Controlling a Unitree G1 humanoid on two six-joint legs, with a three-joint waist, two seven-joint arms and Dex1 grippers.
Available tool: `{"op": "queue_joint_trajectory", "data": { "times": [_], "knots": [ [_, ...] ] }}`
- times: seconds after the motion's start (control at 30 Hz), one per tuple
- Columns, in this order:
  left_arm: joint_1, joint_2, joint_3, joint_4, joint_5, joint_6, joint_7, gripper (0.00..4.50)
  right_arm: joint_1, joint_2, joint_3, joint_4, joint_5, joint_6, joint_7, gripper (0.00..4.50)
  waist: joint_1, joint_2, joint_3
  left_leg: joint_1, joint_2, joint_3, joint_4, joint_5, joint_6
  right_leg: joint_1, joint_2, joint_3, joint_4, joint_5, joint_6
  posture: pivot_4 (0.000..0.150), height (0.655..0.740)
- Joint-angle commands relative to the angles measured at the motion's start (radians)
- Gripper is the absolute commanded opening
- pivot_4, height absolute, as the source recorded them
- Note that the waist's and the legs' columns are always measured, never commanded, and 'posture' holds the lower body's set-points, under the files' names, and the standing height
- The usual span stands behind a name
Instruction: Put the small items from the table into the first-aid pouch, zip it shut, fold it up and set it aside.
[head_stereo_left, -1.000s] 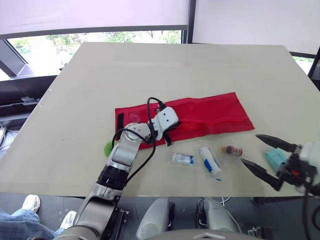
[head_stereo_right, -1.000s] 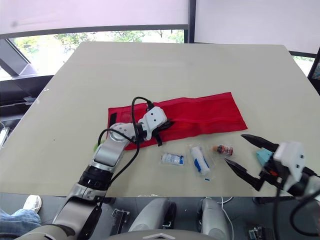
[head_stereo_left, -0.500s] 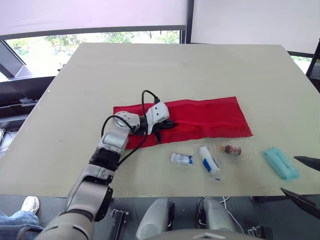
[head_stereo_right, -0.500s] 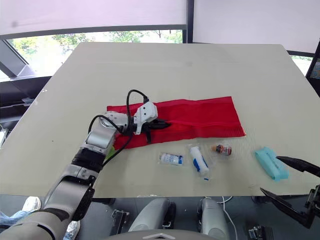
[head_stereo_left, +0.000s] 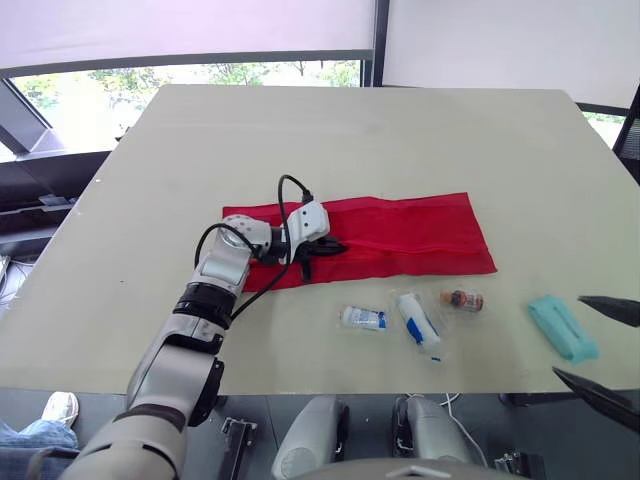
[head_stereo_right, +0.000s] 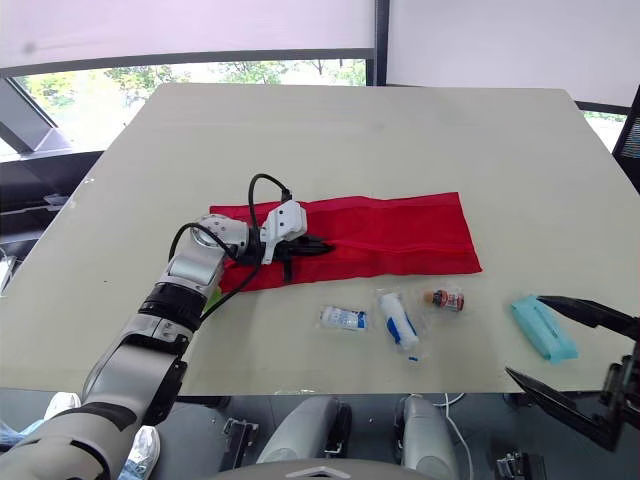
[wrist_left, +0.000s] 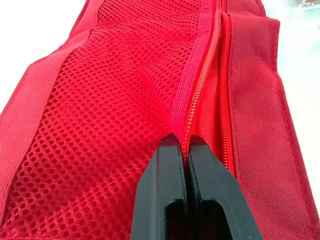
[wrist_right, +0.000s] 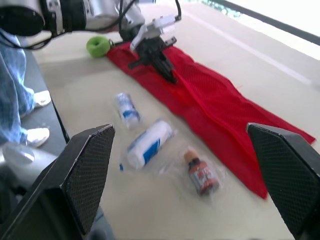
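My left tool (wrist_left: 183, 145) is clamped on the pouch (head_stereo_left: 400, 230) by its zip (wrist_left: 210, 65), flat on the bench (head_stereo_left: 350, 130). My right tool (head_stereo_right: 524, 335) gapes wide, with the packet (head_stereo_left: 563, 327) just beside it and the vial (head_stereo_left: 465, 299), roll (head_stereo_left: 417, 320) and tube (head_stereo_left: 363, 318) beyond.

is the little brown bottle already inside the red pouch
No, the brown bottle lies on the table in front of the red pouch, next to the white roll.
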Motion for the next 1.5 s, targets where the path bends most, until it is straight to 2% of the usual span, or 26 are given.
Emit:
{"op": "queue_joint_trajectory", "data": {
  "times": [0.03, 0.27, 0.5, 0.7, 0.87, 0.9, 0.97, 1.0, 1.07, 1.13, 1.2, 1.23, 1.33, 1.5],
  "knots": [
    [0.0, 0.003, 0.017, -0.055, -0.027, 0.01, -0.004, 0.05, -0.048, -0.015, 0.185, -0.107, -0.128, 0.083, -0.172, 4.5, 0.0, 0.0, 0.0, 0.0, 0.0, 0.0, 0.0, 0.001, -0.001, 0.0, 0.0, 0.0, 0.0, 0.0, 0.0, 0.15, 0.7395],
    [0.004, 0.001, 0.007, -0.104, -0.026, 0.049, 0.004, 0.05, -0.12, -0.001, 0.527, -0.197, -0.349, 0.266, -0.446, 4.5, 0.003, 0.0, 0.0, -0.002, -0.001, 0.0, 0.0, 0.002, -0.004, -0.001, 0.0, 0.0, 0.0, 0.0, 0.0, 0.15, 0.7395],
    [0.001, -0.013, 0.005, -0.122, -0.024, 0.074, 0.022, 0.05, -0.228, 0.078, 0.778, -0.113, -0.527, 0.373, -0.642, 4.5, 0.001, -0.002, 0.0, -0.002, -0.001, 0.0, 0.001, 0.002, -0.004, -0.002, 0.001, 0.0, 0.0, 0.0, 0.0, 0.15, 0.7395],
    [-0.006, -0.029, 0.012, -0.121, -0.033, 0.088, 0.033, 0.05, -0.258, 0.107, 0.928, -0.06, -0.607, 0.353, -0.646, 4.5, 0.0, -0.002, 0.0, -0.002, -0.002, 0.0, 0.001, 0.003, -0.004, -0.001, 0.001, 0.0, 0.0, 0.0, 0.0, 0.15, 0.7395],
    [-0.006, -0.033, 0.013, -0.123, -0.032, 0.09, 0.037, 0.05, -0.281, 0.128, 0.982, -0.021, -0.657, 0.346, -0.661, 4.5, -0.003, -0.002, 0.0, -0.001, -0.002, 0.0, 0.001, 0.003, -0.004, -0.001, 0.002, 0.0, 0.001, 0.0, 0.0, 0.15, 0.7395],
    [-0.005, -0.033, 0.013, -0.123, -0.032, 0.091, 0.038, 0.0, -0.285, 0.139, 0.982, -0.012, -0.655, 0.343, -0.663, 3.99, -0.003, -0.002, 0.0, -0.001, -0.002, 0.0, 0.001, 0.003, -0.004, -0.001, 0.002, 0.0, 0.001, 0.0, 0.0, 0.15, 0.7395],
    [-0.004, -0.033, 0.013, -0.124, -0.032, 0.091, 0.039, 0.0, -0.293, 0.154, 0.981, 0.0, -0.655, 0.344, -0.666, 3.35, -0.003, -0.002, 0.0, -0.001, -0.002, 0.0, 0.001, 0.003, -0.004, -0.001, 0.002, 0.0, 0.001, 0.0, 0.0, 0.15, 0.7395],
    [-0.004, -0.033, 0.014, -0.121, -0.032, 0.09, 0.039, 0.0, -0.298, 0.159, 0.982, 0.006, -0.661, 0.34, -0.666, 2.79, -0.003, -0.002, 0.0, -0.001, -0.002, 0.0, 0.001, 0.003, -0.004, -0.001, 0.002, 0.0, 0.001, 0.0, 0.0, 0.15, 0.7395],
    [-0.004, -0.032, 0.016, -0.119, -0.033, 0.09, 0.04, 0.0, -0.3, 0.163, 0.981, 0.011, -0.669, 0.336, -0.665, 1.91, -0.003, -0.002, 0.0, -0.001, -0.002, 0.0, 0.001, 0.003, -0.004, -0.001, 0.002, 0.0, 0.001, 0.0, 0.0, 0.15, 0.7395],
    [-0.004, -0.031, 0.018, -0.118, -0.035, 0.092, 0.04, 0.0, -0.297, 0.168, 0.972, 0.008, -0.67, 0.325, -0.662, 1.21, -0.003, -0.002, 0.0, -0.001, -0.002, 0.0, 0.001, 0.003, -0.004, -0.001, 0.002, 0.0, 0.001, 0.0, 0.0, 0.15, 0.7395],
    [-0.004, -0.03, 0.018, -0.116, -0.038, 0.096, 0.036, 0.0, -0.289, 0.172, 0.947, -0.01, -0.654, 0.315, -0.654, 0.24, -0.003, -0.002, 0.0, -0.001, -0.002, 0.0, 0.001, 0.003, -0.004, -0.001, 0.002, 0.0, 0.001, 0.0, 0.0, 0.15, 0.7395],
    [-0.005, -0.029, 0.019, -0.114, -0.041, 0.098, 0.032, 0.0, -0.277, 0.162, 0.926, -0.033, -0.634, 0.311, -0.635, 0.11, -0.003, -0.002, 0.0, -0.001, -0.002, 0.0, 0.001, 0.003, -0.004, -0.001, 0.002, 0.0, 0.001, 0.0, 0.0, 0.15, 0.7395],
    [-0.01, -0.029, 0.019, -0.105, -0.045, 0.098, 0.028, 0.0, -0.256, 0.137, 0.88, -0.084, -0.582, 0.317, -0.587, 0.11, -0.003, -0.002, 0.0, -0.001, -0.002, 0.0, 0.001, 0.003, -0.004, -0.001, 0.002, 0.0, 0.001, 0.0, 0.0, 0.15, 0.7395],
    [-0.029, -0.05, 0.028, -0.09, -0.069, 0.125, 0.036, 0.0, -0.384, 0.157, 0.846, -0.157, -0.43, 0.478, -0.605, 0.11, -0.004, -0.002, 0.0, -0.001, -0.002, -0.001, 0.001, 0.003, -0.004, -0.001, 0.003, 0.0, 0.001, 0.0, 0.0, 0.15, 0.7395]
  ]
}}
